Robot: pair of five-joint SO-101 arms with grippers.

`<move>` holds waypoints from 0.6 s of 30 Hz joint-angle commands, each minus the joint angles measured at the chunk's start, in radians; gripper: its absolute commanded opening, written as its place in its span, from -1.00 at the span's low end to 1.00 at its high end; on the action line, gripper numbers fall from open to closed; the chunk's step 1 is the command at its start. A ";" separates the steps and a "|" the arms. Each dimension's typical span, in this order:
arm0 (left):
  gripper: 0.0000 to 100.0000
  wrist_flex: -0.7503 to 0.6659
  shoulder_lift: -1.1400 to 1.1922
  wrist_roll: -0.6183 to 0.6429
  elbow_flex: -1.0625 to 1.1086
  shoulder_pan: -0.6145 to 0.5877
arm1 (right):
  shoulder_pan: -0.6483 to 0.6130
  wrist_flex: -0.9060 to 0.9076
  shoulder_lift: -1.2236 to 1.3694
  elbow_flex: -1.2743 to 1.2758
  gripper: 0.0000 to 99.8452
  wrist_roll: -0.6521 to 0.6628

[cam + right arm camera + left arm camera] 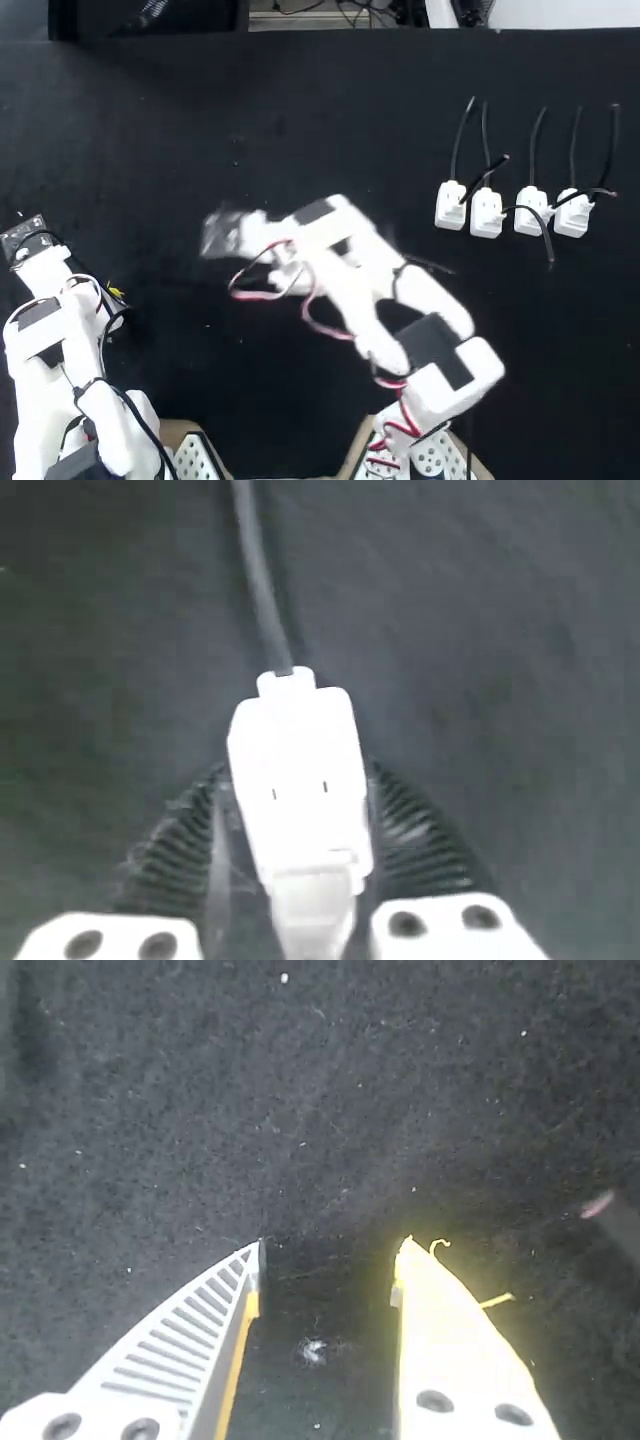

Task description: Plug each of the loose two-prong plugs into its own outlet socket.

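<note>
Holding a white outlet (292,755) by its sides, the right gripper (297,810) is clamped shut on it, with the cord (262,590) trailing off over the black mat (150,130). From the high view that gripper sits mid-table, well apart from the row of four white outlet pieces (486,212) over on the right with their black leads. Honestly can't tell which of those are already mated. The left gripper (330,1260) is spread open with nothing in it, low over the mat. So I'd guess this outlet, at least, already has its plug in.
</note>
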 commanded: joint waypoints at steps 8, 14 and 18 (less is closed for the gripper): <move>-0.57 -0.012 -0.012 0.011 -0.054 -0.001 | 0.503 0.201 -0.196 -0.239 -0.98 -0.736; -0.57 -0.012 -0.012 0.011 -0.054 0.001 | 0.603 0.387 -0.058 -0.443 -0.98 -0.888; -0.57 -0.012 -0.012 0.011 -0.053 0.001 | 0.608 0.404 0.087 -0.562 -0.98 -0.896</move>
